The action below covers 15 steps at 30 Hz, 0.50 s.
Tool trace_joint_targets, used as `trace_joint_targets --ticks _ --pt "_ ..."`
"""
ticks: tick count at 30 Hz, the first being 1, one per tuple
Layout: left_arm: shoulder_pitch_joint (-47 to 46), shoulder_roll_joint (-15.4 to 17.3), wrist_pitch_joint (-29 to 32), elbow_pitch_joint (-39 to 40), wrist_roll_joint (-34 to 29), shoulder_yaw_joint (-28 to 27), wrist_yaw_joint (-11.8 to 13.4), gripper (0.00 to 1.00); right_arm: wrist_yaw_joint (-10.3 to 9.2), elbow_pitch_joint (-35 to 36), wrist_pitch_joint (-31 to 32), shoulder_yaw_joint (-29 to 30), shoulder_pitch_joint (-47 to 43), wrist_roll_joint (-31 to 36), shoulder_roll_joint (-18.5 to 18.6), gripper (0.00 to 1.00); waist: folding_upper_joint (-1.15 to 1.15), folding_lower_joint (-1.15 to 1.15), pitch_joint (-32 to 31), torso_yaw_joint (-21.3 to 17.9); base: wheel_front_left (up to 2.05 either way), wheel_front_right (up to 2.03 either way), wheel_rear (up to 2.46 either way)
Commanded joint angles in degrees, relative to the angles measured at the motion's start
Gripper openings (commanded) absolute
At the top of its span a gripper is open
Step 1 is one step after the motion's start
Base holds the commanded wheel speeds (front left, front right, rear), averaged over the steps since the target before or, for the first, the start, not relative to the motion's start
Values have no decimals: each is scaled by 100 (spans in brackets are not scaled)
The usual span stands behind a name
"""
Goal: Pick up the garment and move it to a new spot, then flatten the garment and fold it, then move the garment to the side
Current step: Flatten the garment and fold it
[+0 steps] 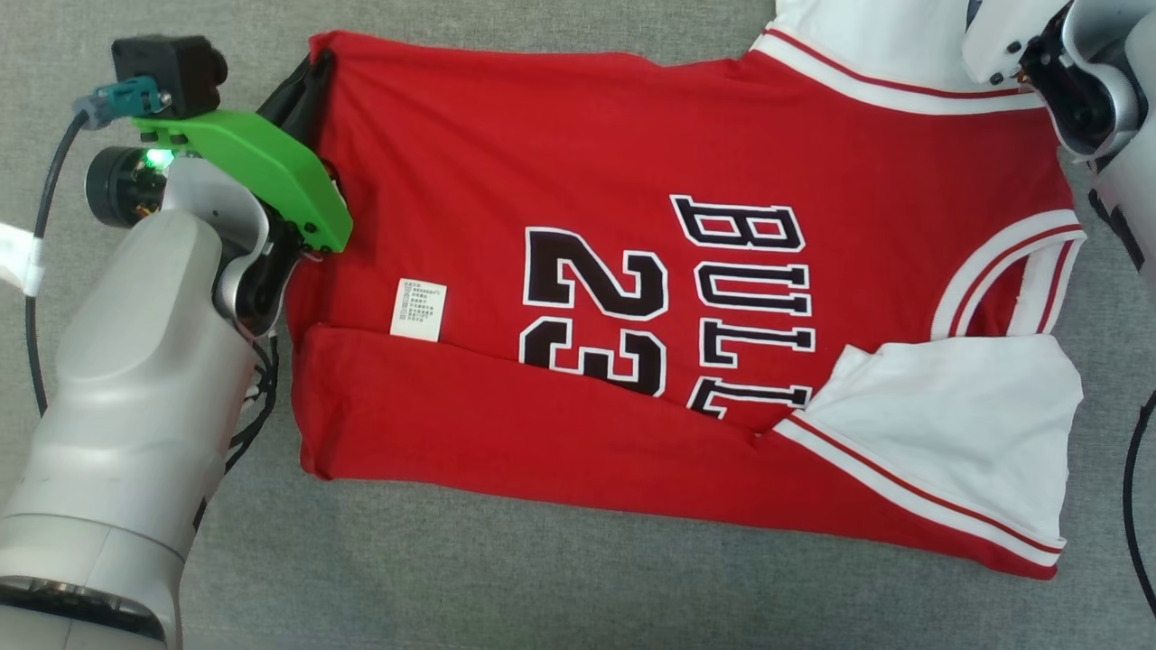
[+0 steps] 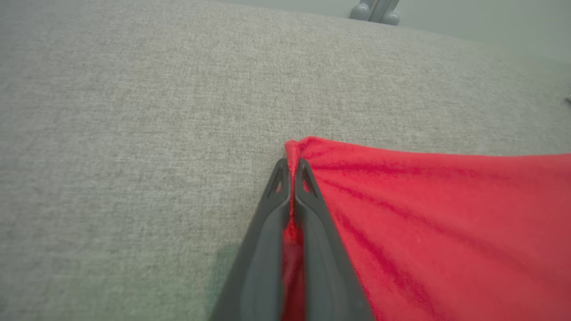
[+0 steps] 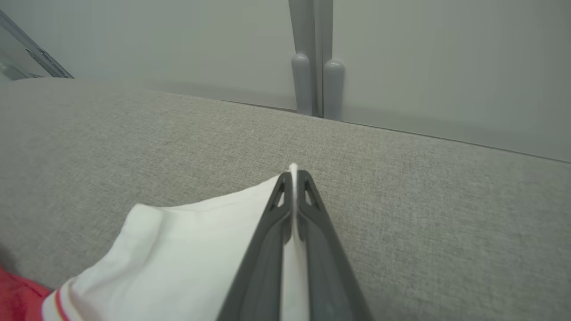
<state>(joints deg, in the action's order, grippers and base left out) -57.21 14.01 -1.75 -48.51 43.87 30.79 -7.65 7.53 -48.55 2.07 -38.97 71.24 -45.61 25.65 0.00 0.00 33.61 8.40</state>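
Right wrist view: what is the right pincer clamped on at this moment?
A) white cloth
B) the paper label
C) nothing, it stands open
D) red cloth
A: the right pincer is shut, with a thin edge of white cloth of the jersey pinched in it and poking out past the tips.

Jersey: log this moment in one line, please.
left gripper shut on jersey red hem corner | right gripper shut on white sleeve edge | near side folded over
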Motion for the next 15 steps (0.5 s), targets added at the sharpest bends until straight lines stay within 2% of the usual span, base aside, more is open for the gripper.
trace_joint_targets --ticks 1,9,15 --pt "143 130 -89 -26 41 18 29 0 -10 129 -195 -13 -198 -153 64 0 0 0 -173 -78 0 0 0" --pt "487 488 -491 233 81 76 35 0 -10 1096 -1127 -71 -1115 -677 492 0 0 0 -707 -399 0 0 0" --pt "1093 764 -608 683 98 37 234 0 -10 1847 -1451 -20 -2007 -749 693 0 0 0 -1137 -661 0 0 0"
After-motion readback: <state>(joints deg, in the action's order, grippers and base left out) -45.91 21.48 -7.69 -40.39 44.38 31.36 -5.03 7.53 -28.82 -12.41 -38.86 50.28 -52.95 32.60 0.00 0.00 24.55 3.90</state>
